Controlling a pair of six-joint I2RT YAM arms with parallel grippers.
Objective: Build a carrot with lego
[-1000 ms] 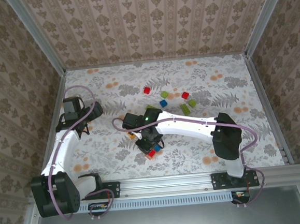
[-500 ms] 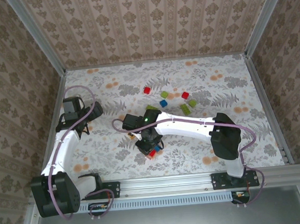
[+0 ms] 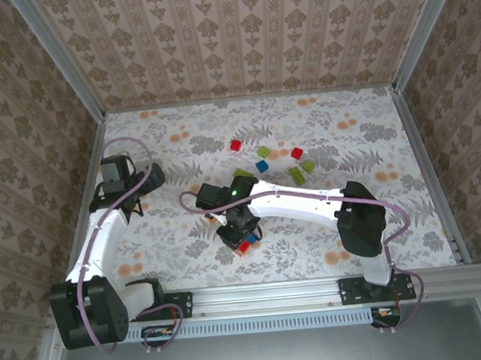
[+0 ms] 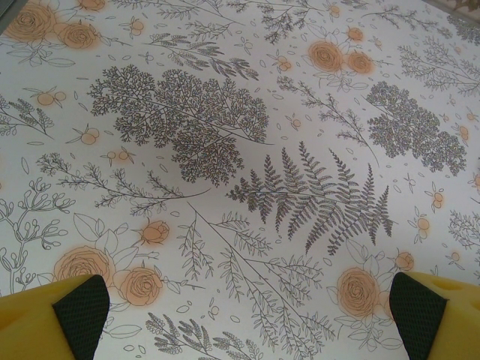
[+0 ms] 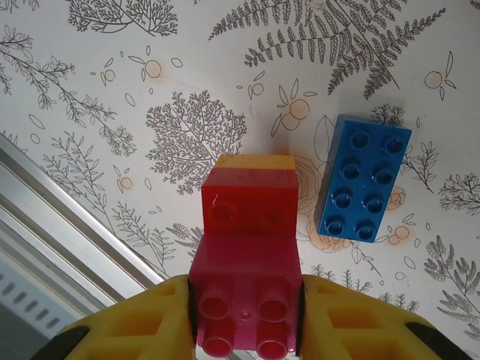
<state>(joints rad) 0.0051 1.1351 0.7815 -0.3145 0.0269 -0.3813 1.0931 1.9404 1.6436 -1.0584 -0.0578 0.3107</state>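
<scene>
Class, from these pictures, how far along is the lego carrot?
Done: three bricks form a stack, magenta, red, then orange-yellow. In hand: the right gripper is shut on its magenta end, beside a loose blue brick. Left: green bricks for the leaves lie loose farther back, unattached; the left gripper is open and empty.

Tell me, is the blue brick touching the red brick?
Apart. The right wrist view shows a strip of patterned tablecloth between the blue brick and the red brick.
</scene>
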